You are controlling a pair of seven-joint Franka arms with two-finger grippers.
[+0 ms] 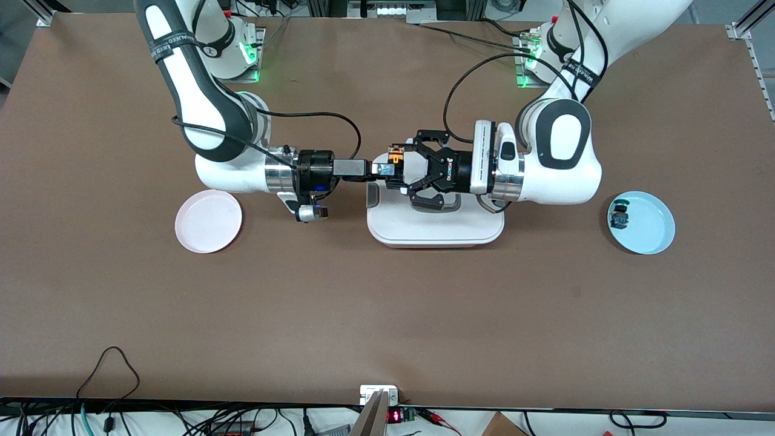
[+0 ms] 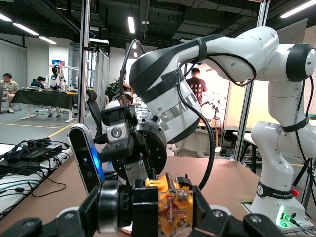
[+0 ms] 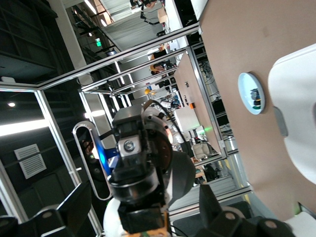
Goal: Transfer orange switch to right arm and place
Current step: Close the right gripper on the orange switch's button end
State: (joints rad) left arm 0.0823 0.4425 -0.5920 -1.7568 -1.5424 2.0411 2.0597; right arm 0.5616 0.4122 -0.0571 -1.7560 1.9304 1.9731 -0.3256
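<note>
1. Orange switch (image 1: pixel 395 160): tiny, translucent orange cap over a dark body, metal contacts visible inside; held in the air over the white tray (image 1: pixel 436 227) at mid-table.
2. Left gripper (image 1: pixel 404 166): clenched on the switch, fingers (image 2: pixel 144 210) flanking it.
3. Right gripper (image 1: pixel 384 170): level with the switch, just beside it, jaws spread.
4. Pink plate (image 1: pixel 208 220): toward the right arm's end.
5. Blue plate (image 1: pixel 651 225): toward the left arm's end, holding a small blue-green component (image 1: pixel 620 216).

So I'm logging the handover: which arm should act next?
The right arm. Its tool sits open around the orange switch, which the left tool holds shut above the white tray. It need only close on the switch.
</note>
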